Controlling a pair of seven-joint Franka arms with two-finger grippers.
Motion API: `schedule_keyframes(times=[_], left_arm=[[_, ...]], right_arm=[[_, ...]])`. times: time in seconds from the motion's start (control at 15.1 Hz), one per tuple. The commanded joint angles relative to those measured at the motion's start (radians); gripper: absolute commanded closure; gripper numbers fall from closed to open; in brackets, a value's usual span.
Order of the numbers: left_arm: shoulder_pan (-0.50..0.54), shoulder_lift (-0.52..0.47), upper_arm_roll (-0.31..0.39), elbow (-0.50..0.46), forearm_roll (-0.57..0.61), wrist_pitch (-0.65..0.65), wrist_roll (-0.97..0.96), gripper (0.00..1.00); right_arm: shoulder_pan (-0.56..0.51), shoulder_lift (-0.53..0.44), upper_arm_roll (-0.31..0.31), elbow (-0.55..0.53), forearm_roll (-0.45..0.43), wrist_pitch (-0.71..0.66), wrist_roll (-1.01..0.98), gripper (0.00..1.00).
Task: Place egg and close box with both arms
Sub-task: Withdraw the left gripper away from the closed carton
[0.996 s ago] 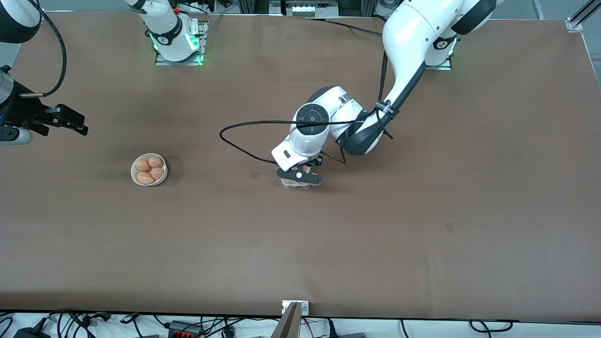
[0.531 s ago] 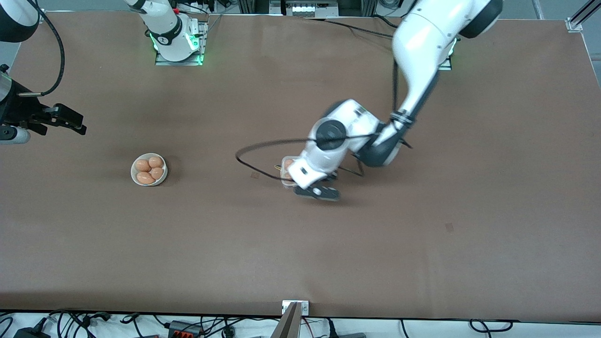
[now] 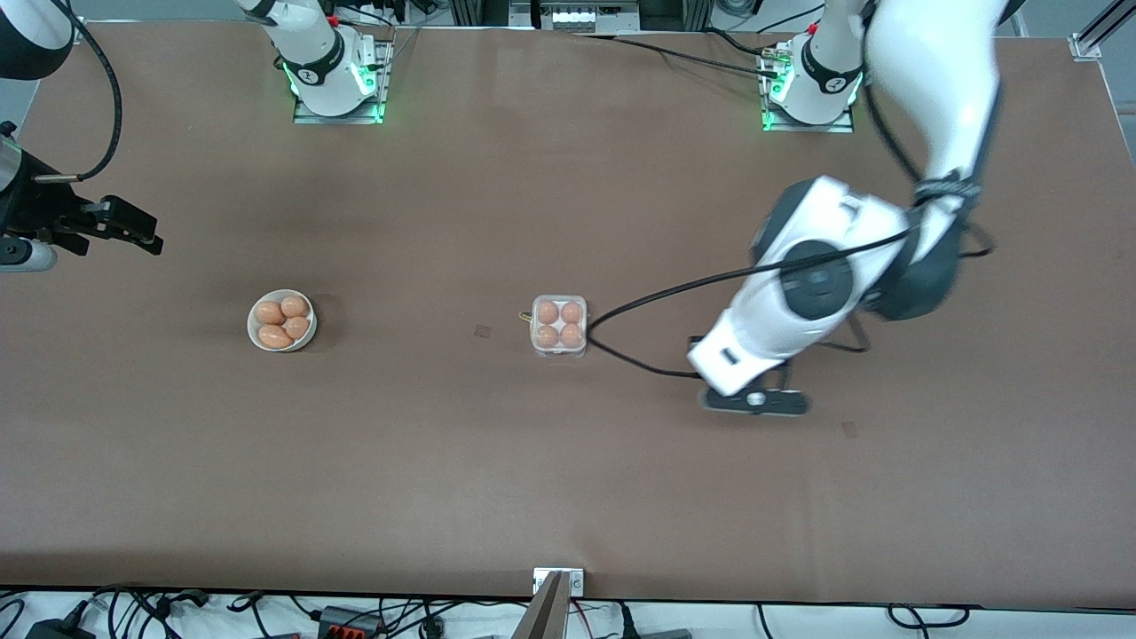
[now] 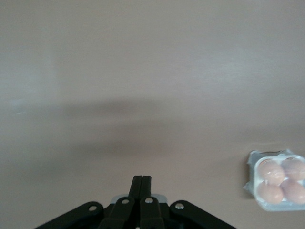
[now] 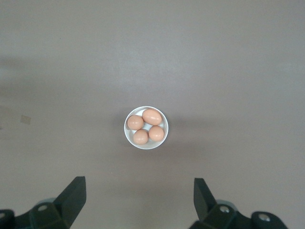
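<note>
The clear egg box sits mid-table with eggs in its four cells and its lid down. It also shows in the left wrist view. My left gripper is shut and empty, up over bare table beside the box toward the left arm's end. Its fingertips are pressed together. My right gripper waits open and empty, high over the right arm's end of the table, and its two fingers stand wide apart.
A round white bowl with several brown eggs stands toward the right arm's end, level with the box. It also shows in the right wrist view. The left arm's black cable loops over the table beside the box.
My left gripper has risen off the box and swung away toward the left arm's end, uncovering the box. The right arm has not moved.
</note>
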Motion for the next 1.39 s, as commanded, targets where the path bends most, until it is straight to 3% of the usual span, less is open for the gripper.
schedule_keyframes(times=[0.0, 0.46, 0.66, 0.73, 0.8, 1.33], left_arm=[[0.095, -0.075, -0.018, -0.017, -0.011, -0.105, 0.048, 0.88], [0.264, -0.223, -0.019, -0.012, -0.068, -0.342, 0.21, 0.87], [0.265, -0.235, -0.015, -0.017, -0.068, -0.4, 0.214, 0.75], [0.265, -0.235, -0.017, -0.014, -0.069, -0.4, 0.209, 0.53], [0.265, -0.235, -0.017, -0.012, -0.069, -0.397, 0.212, 0.01], [0.262, -0.235, -0.012, -0.006, -0.068, -0.397, 0.197, 0.0]], right_arm=[[-0.014, -0.024, 0.018, -0.013, -0.012, -0.004, -0.016, 0.0], [-0.013, -0.047, 0.019, -0.033, -0.012, 0.004, -0.001, 0.0], [-0.013, -0.061, 0.019, -0.032, -0.009, 0.001, 0.007, 0.0], [-0.013, -0.061, 0.019, -0.03, -0.009, 0.001, 0.016, 0.0], [-0.013, -0.061, 0.019, -0.027, -0.009, -0.004, 0.024, 0.0], [-0.013, -0.063, 0.021, -0.027, -0.009, -0.002, 0.029, 0.0]])
